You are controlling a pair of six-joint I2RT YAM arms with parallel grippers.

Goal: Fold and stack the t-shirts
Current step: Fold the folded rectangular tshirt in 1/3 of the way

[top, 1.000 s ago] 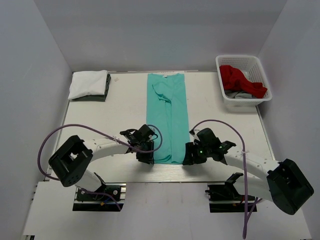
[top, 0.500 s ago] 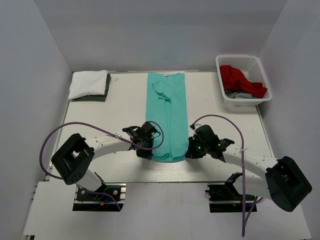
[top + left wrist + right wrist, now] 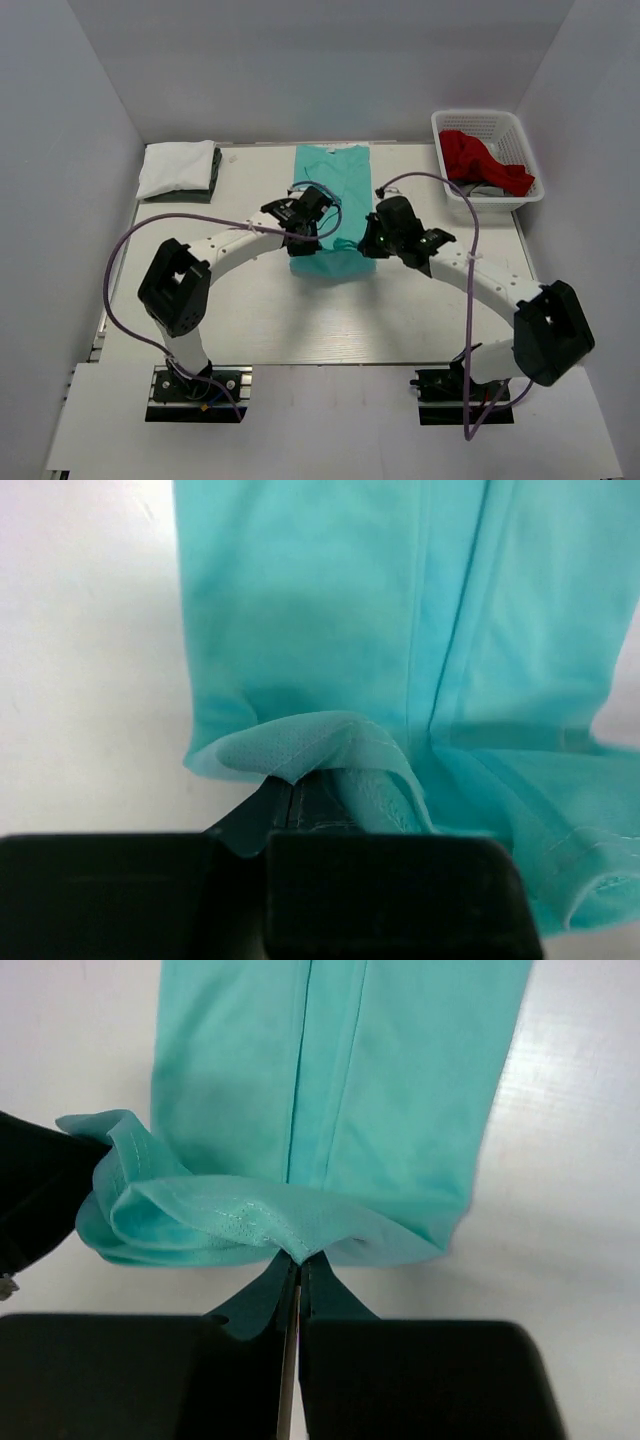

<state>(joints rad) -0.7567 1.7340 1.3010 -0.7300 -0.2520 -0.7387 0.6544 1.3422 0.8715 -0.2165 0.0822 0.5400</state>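
Note:
The teal-green t-shirt (image 3: pixel 340 170) lies as a narrow folded strip down the table's middle. Its near hem is lifted off the table and doubled over toward the far end. My left gripper (image 3: pixel 302 242) is shut on the hem's left corner, seen pinched in the left wrist view (image 3: pixel 292 785). My right gripper (image 3: pixel 367 245) is shut on the right corner (image 3: pixel 298 1260). Teal cloth (image 3: pixel 340 1070) stretches away flat beyond the jaws. A folded white t-shirt (image 3: pixel 177 165) rests on a dark grey t-shirt (image 3: pixel 214 172) at the far left. The red t-shirt (image 3: pixel 480 158) sits crumpled in the basket.
The white lattice basket (image 3: pixel 487 116) stands at the far right corner, with grey cloth (image 3: pixel 482 189) under the red shirt. Purple cables (image 3: pixel 130 250) loop off both arms. Grey walls close in the table on three sides.
Both grippers shut on the teal shirt's near hem, then carried it up and away toward the far end, doubling the strip over. The arms are now stretched out over the table.

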